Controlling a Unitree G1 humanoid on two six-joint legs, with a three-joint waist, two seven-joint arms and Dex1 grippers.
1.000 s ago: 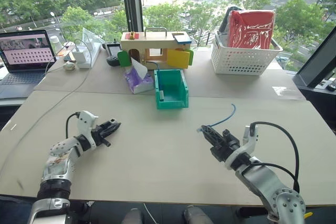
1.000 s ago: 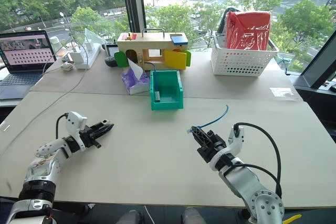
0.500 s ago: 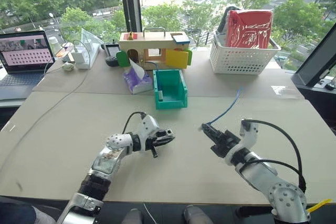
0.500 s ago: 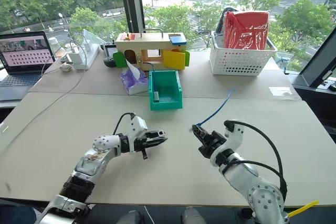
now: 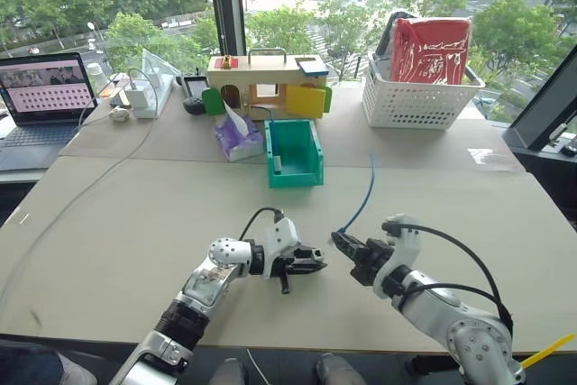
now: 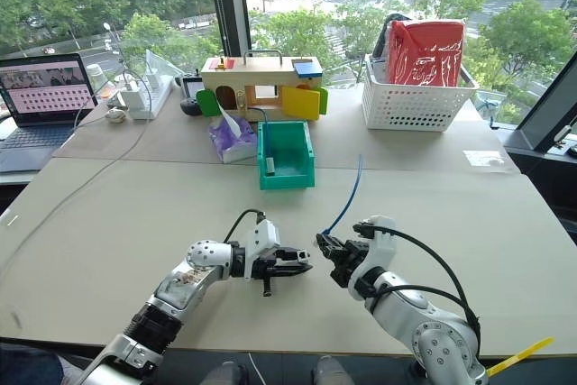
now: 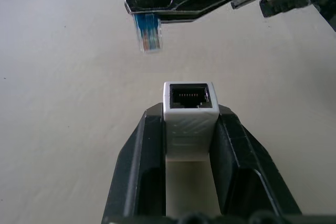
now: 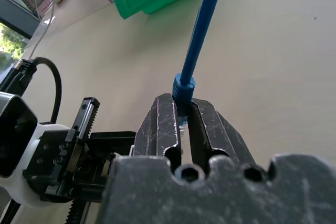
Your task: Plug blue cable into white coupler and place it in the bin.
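Light, floppy blue cable [image 5: 368,188] pinched at its stiff plug by right tool [image 5: 347,244]; small rigid white coupler [image 7: 189,109] clamped sideways in left tool [image 5: 315,263], socket exposed.

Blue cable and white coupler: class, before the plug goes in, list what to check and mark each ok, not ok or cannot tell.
1. Left end effector grips white coupler: ok.
2. Right end effector grips blue cable near its plug: ok.
3. Socket faces outward, unobstructed: ok.
4. Plug lined up with socket: not ok, it sits off to one side.
5. Plug's clip orientation matches socket: cannot tell.
6. Bin open to receive: ok.
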